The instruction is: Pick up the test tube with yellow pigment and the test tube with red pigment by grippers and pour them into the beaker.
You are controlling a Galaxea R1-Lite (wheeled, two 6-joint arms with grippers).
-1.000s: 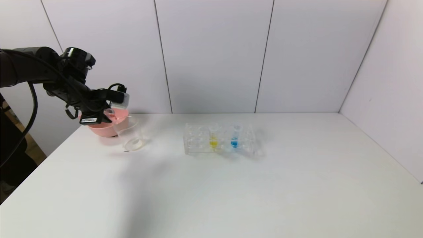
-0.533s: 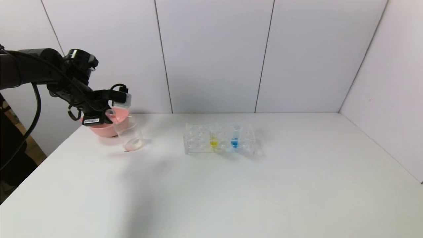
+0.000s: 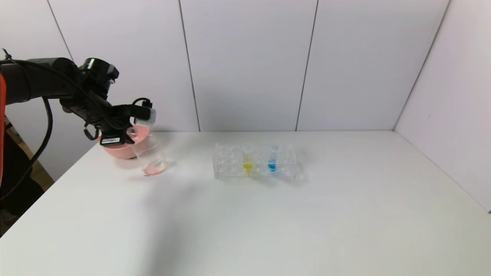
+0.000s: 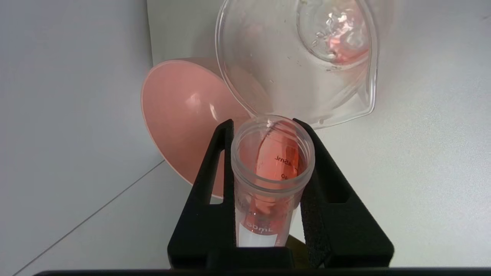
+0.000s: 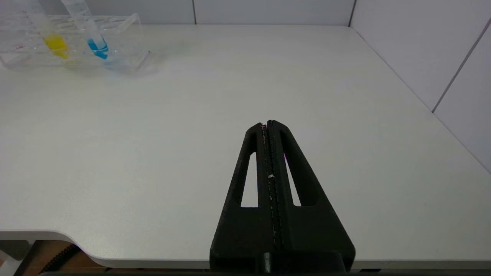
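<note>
The left gripper (image 3: 128, 132) sat at the upper left of the head view, above the far left corner of the white counter (image 3: 245, 214). Its two black fingers (image 4: 215, 180) were clamped on the test tube with red pigment (image 4: 270, 172), which was tipped with its open mouth toward the beaker (image 3: 151, 157). In the left wrist view the tube's rim lay just at the beaker's lip, and a thin film of red liquid ran along the tube's inner wall. A small pool of red liquid lay on the beaker's bottom (image 4: 339, 34). A pink bowl (image 3: 126, 147) stood just behind the beaker, touching or nearly so.

Near the middle of the head view stood a clear tube rack (image 3: 255, 161), holding the test tube with yellow pigment (image 3: 247, 159) upright beside a blue-liquid tube (image 3: 272, 159).

The right gripper (image 5: 269, 128) showed only in the right wrist view, hanging over the counter's near edge with its fingers pressed together and nothing between them.
</note>
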